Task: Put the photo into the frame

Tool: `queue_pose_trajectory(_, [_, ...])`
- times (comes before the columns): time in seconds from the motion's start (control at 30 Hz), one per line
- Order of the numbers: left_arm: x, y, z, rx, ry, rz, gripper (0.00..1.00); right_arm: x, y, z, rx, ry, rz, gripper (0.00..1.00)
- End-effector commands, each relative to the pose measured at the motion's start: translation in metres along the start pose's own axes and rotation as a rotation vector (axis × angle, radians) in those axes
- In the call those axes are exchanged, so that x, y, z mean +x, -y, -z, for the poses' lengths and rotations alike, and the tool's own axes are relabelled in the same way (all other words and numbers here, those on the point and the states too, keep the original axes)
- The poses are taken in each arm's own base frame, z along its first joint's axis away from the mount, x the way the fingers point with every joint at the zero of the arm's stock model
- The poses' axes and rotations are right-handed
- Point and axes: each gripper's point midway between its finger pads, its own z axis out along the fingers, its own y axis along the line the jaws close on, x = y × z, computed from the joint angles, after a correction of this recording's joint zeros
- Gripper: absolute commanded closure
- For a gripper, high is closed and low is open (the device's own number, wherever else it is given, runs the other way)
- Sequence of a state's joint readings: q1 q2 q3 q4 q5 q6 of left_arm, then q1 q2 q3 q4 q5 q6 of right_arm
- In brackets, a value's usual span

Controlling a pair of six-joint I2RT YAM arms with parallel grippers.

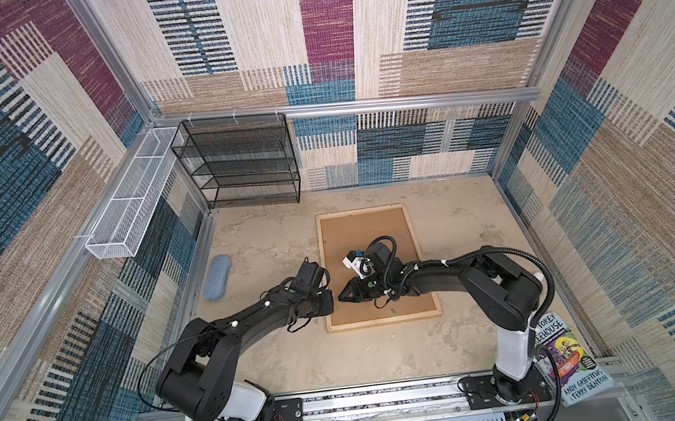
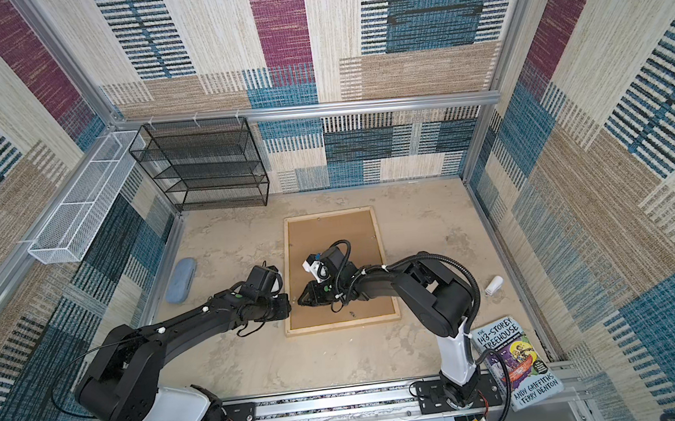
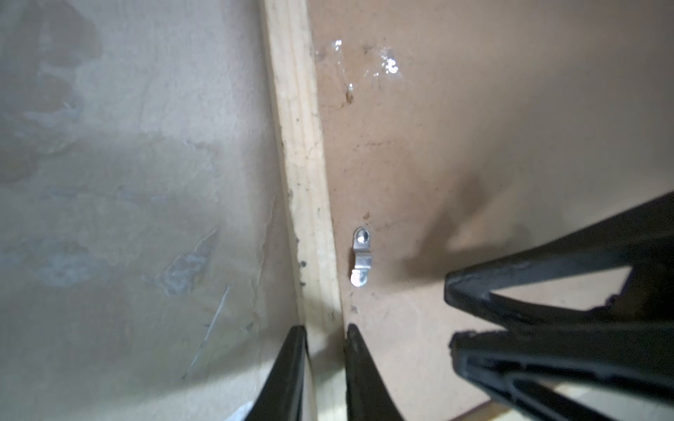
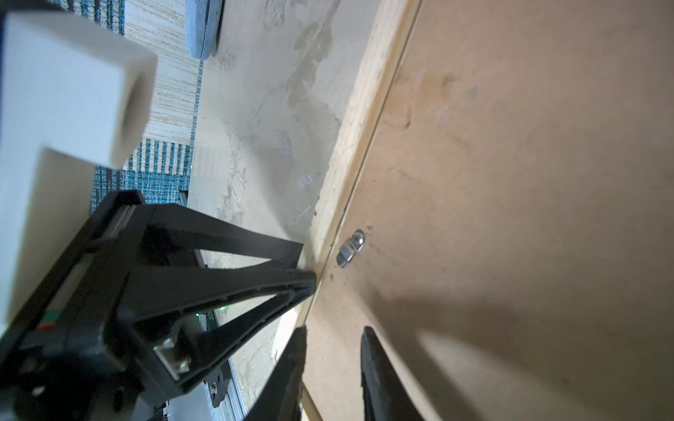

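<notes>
Left wrist view, left hand (image 3: 324,328) gripping frame (image 3: 295,127), right hand (image 3: 449,313) ajar over backing board (image 3: 474,145)

The left black-and-white jointed robot arm (image 1: 229,329) stretches low and forward from its base, with the elbow raised behind and the wrist bent. This leaves the left black two-fingered parallel gripper (image 3: 325,330) pointing down. Its fingers (image 3: 359,368) stand a narrow way apart, one on each side of a strip of the thin pale wood frame (image 3: 299,153), pads against it.

The right black-and-white jointed robot arm (image 1: 501,284) folds high at the elbow, its forearm nearly level and aimed at the left tool. The right black two-fingered parallel gripper (image 4: 333,330) tips downward just beside the left one, almost tip to tip. Its jaws are slightly parted with nothing between them.
</notes>
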State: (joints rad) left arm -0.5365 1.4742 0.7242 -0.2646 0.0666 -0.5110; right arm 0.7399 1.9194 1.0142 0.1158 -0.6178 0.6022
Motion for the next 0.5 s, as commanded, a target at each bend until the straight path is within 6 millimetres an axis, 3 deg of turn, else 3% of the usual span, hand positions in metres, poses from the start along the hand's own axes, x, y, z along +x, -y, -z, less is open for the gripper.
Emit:
queue_pose_trajectory(0.0, [-0.007, -0.001, -0.003, -0.013, 0.016, -0.031, 0.77, -0.006, -0.006, -0.003, -0.033, 0.017, -0.013, 0.69])
queue_pose_trajectory(0.1, [-0.007, 0.003, -0.001, 0.012, 0.018, -0.031, 0.77, -0.007, -0.003, -0.005, -0.026, 0.026, -0.037, 0.67])
queue_pose_trajectory(0.2, [-0.006, 0.003, 0.003, 0.013, 0.026, -0.015, 0.69, -0.008, -0.001, -0.008, -0.021, 0.03, -0.044, 0.66])
queue_pose_trajectory(0.47, [0.003, 0.002, 0.006, 0.015, 0.003, -0.017, 0.7, -0.009, 0.006, -0.013, -0.002, 0.039, -0.061, 0.66])
